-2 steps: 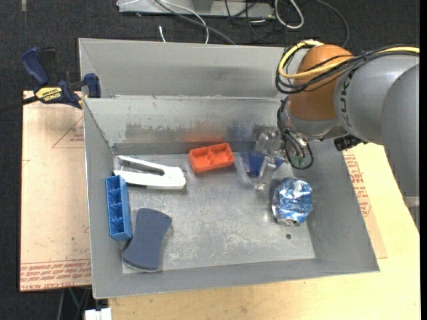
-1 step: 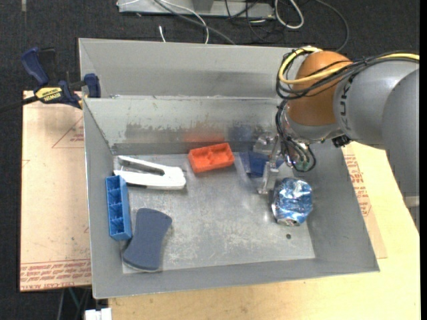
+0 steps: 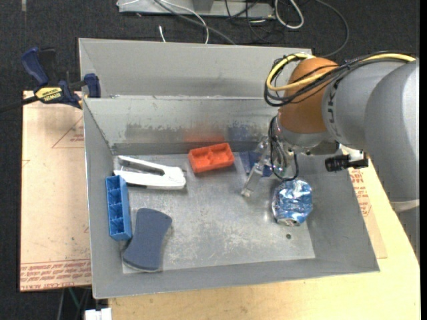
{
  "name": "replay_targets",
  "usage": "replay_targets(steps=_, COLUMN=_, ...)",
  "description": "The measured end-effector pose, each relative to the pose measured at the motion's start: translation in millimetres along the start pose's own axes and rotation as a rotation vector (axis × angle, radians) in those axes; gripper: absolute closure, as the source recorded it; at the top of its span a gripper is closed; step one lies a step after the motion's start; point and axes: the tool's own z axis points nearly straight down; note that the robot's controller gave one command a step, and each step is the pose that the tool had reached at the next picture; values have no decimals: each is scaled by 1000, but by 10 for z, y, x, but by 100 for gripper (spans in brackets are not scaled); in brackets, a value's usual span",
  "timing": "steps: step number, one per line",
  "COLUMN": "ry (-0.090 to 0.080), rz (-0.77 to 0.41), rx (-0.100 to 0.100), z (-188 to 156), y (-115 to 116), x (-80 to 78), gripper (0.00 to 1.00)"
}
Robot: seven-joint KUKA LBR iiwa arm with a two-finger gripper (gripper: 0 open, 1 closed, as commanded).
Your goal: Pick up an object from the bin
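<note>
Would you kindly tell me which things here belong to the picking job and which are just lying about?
In play: gripper, low in the right half of the bin; dented blue-and-white drink can beside it.
Lying about: orange tray, white stapler-like tool, blue compartment tray, dark blue pad.

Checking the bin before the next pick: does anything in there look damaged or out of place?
Only the blue-and-silver drink can on the right of the bin, beside the gripper: it is dented. The orange tray, white tool and blue rack lie flat, looking intact.
</note>
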Motion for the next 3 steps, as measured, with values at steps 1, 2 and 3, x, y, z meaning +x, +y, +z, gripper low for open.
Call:
replay_targets(steps=1, ry=-6, rz=-375, rx=0, z=-3, y=-122, x=-265, gripper=0)
replay_targets(steps=2, ry=-5, rz=-36, rx=-3, z=-11, y=-1, x=-58, gripper=100)
replay_targets(steps=3, ry=-5, rz=-36, rx=-2, z=-13, y=0, x=-58, gripper=100)
